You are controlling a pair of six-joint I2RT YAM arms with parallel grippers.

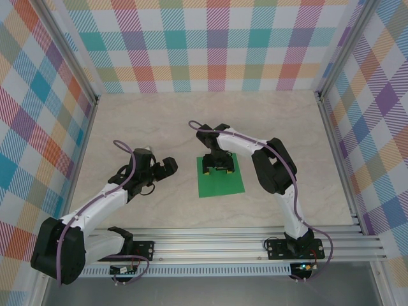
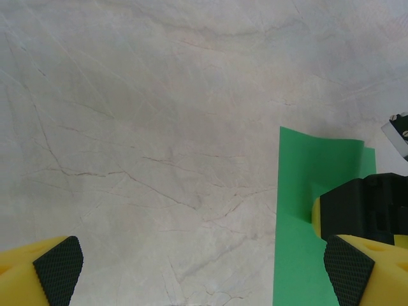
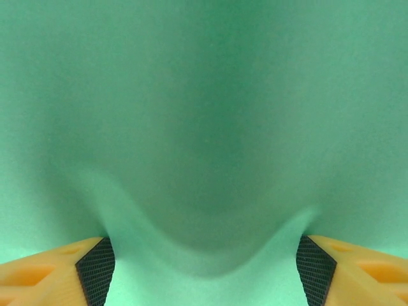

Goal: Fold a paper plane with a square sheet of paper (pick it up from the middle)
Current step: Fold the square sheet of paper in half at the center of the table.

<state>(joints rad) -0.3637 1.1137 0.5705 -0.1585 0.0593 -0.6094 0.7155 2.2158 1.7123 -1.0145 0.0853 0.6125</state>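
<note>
A: Is any writing found that can be read?

B: Lettering on the arms is too small to be made out in the overhead view.

A: Where is the square sheet of paper (image 1: 222, 183) placed?

B: It is seen just right of centre in the overhead view, laid on the table (image 1: 159, 121). It is thin, plain and bright green, with sharp corners. In the left wrist view it is found at the lower right, with 1 long edge running straight up the frame.

A: How is the right gripper (image 1: 218, 169) set?

B: It is lowered onto the upper half of the sheet. In the right wrist view 2 yellow fingers with black cross-hatched pads (image 3: 95, 274) are seen in the lower corners, held apart. The paper is raised between them in a smooth, blurred hump, and it is not clamped.

A: And the left gripper (image 1: 168, 167)?

B: It is held left of the sheet, near it. Its jaws are spread wide, and bare table is seen between the 2 pads (image 2: 58, 268).

A: What surfaces are noted?

B: The table is matte and pale beige, marbled with thin brown veins. The walls (image 1: 217, 44) are covered in pastel plaid. A ribbed aluminium rail (image 1: 223, 245) is seen along the bottom.
</note>
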